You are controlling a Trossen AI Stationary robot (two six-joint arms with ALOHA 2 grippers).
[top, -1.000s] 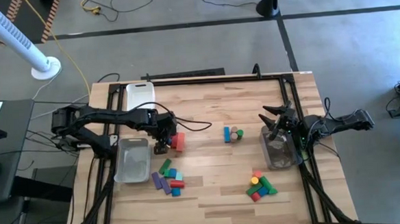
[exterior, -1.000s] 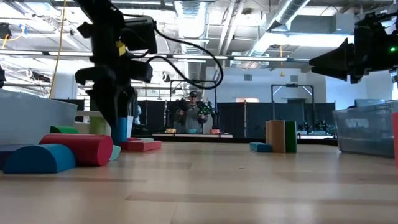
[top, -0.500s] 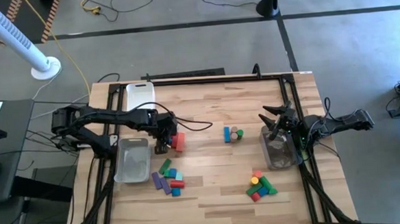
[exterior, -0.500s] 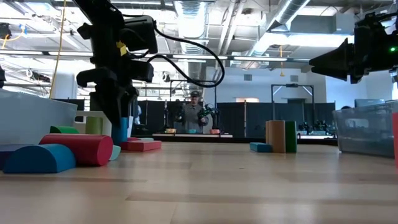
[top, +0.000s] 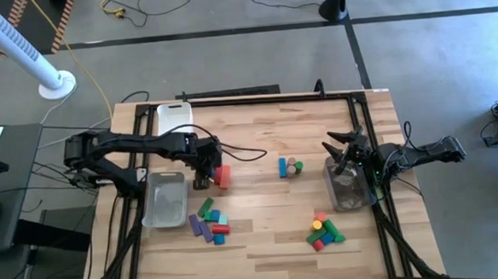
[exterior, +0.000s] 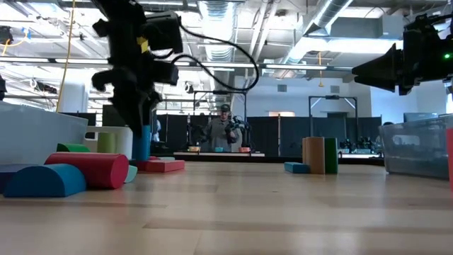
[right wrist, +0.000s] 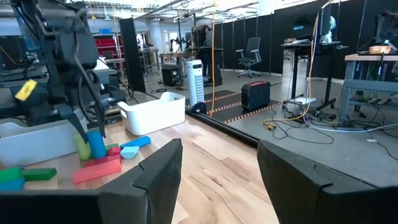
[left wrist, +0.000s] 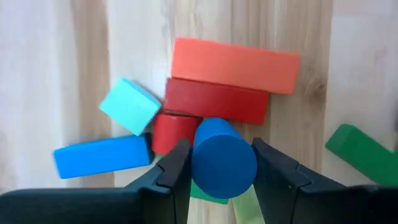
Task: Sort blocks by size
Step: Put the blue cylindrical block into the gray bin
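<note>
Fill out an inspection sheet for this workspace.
Surface: wooden table, bare in the middle.
Job's things: blocks in four clusters; blue cylinder upright beside the red bars.
Clutter: clear bins, white tray.
Grippers: left gripper shut on the blue cylinder; right gripper open above the right bin.
Cables: black cable on table; yellow cord on floor.
Surroundings: person beyond table.

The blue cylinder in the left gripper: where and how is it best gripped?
Across its round sides, from above. The blue cylinder stands upright beside the red blocks, end face up. The left gripper already has a finger on each side of it.
</note>
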